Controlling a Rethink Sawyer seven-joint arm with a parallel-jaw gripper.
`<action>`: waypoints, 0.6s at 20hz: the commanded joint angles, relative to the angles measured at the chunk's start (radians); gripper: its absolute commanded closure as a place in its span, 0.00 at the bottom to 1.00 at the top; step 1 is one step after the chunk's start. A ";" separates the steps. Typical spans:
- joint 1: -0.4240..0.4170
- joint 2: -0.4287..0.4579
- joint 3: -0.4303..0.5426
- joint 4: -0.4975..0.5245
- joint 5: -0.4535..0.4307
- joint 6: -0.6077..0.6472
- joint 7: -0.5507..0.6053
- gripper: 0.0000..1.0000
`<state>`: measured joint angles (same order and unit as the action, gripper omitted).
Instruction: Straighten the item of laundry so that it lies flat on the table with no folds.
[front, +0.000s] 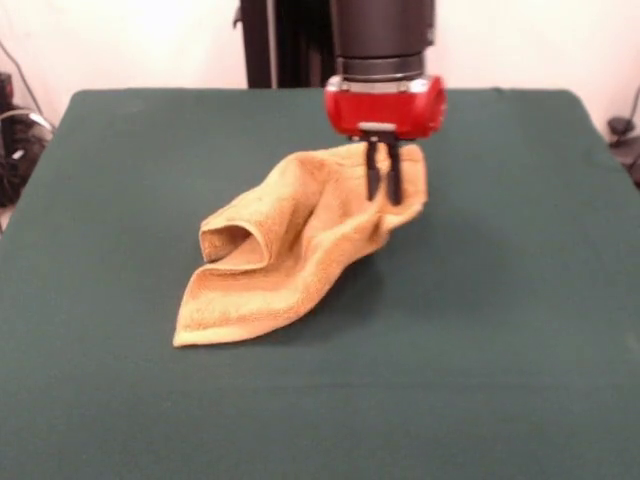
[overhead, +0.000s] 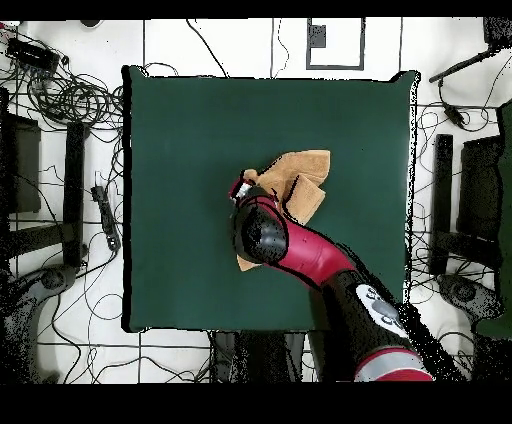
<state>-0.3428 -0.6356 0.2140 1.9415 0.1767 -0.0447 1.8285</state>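
Observation:
The mustard-yellow towel (front: 290, 250) lies crumpled near the middle of the dark green table (front: 500, 350). Its far right end is lifted, and the rest drapes down to the front left with a rolled fold along the left side. My gripper (front: 383, 192) hangs straight down from the red wrist, its two black fingers close together and pinching that raised end. In the overhead view the towel (overhead: 305, 175) shows bunched beside the red arm (overhead: 300, 250), which covers the gripper and part of the cloth. The table (overhead: 180, 130) is far larger than the towel.
The robot's black pedestal (front: 290, 40) stands behind the table's far edge. In the overhead view, cables (overhead: 70, 100) and dark equipment (overhead: 470, 190) lie on the floor around the table on both sides.

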 joint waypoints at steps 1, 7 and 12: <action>0.023 -0.003 0.209 0.033 0.058 -0.025 0.291 1.00; 0.012 0.097 0.281 -0.022 0.041 -0.202 0.354 1.00; 0.018 0.206 0.329 -0.121 0.019 -0.294 0.339 1.00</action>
<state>-0.3480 -0.5668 0.3778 1.9145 0.1773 -0.2321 1.8287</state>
